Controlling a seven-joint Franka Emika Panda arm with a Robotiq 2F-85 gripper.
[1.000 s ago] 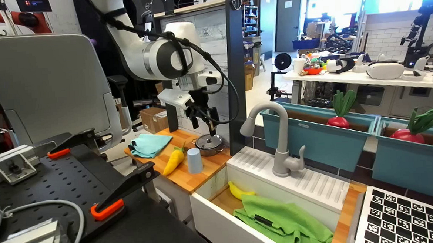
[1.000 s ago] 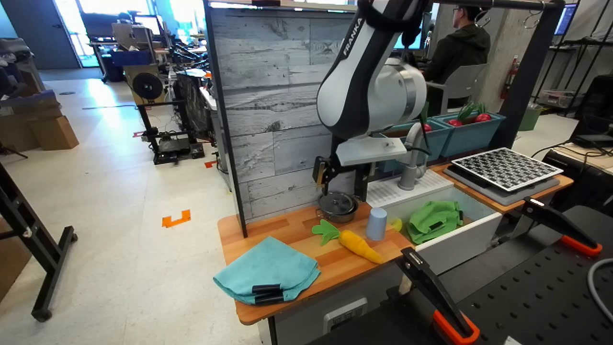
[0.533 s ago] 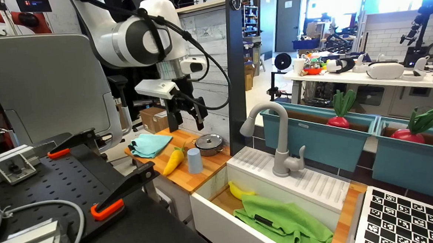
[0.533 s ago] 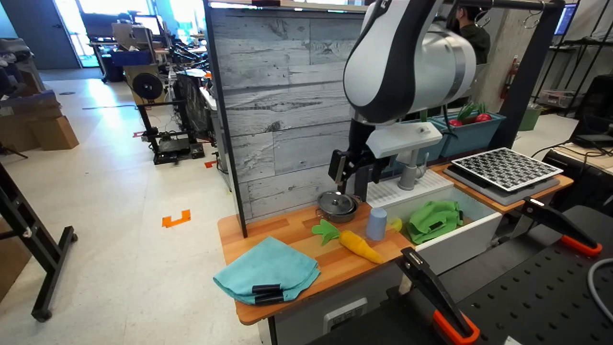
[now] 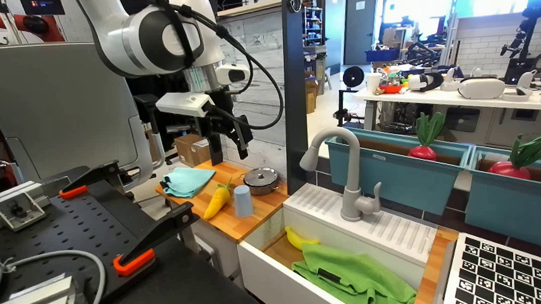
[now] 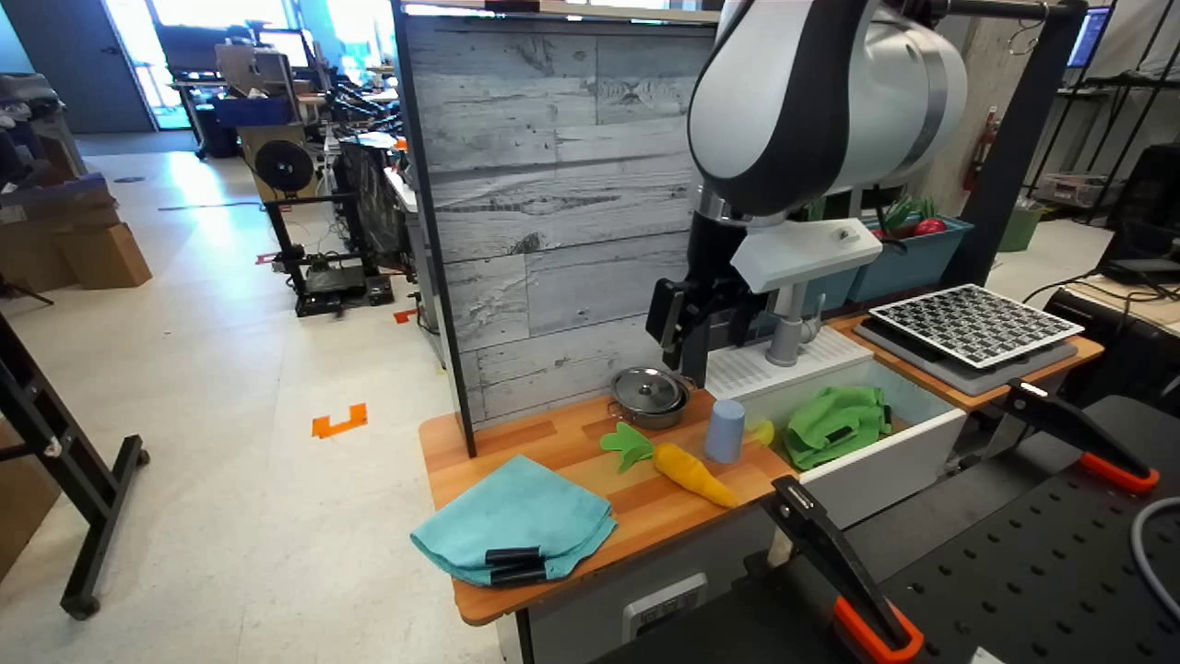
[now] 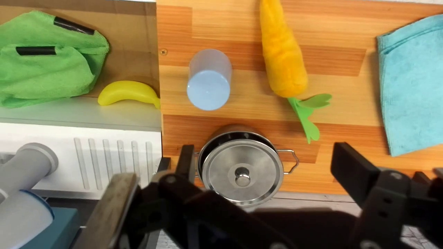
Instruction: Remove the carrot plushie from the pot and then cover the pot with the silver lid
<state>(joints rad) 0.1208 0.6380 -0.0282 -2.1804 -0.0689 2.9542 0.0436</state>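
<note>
Silver lid, exterior view: seems off-centre on pot; slight knock could slide it off. Carrot plushie: out, on counter.
Exterior view: light-blue cup near pot; low sweep might topple it.
Wrist view: tool wide, empty; dark gap at pot rim; pressing there may tip lid inward.

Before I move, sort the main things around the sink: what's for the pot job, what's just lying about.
For the job:
metal pot
silver lid, off-centre on the pot
carrot plushie, out of the pot

Just lying about:
light-blue cup
folded turquoise cloth
green cloth
toy banana
ChArUco board
</note>
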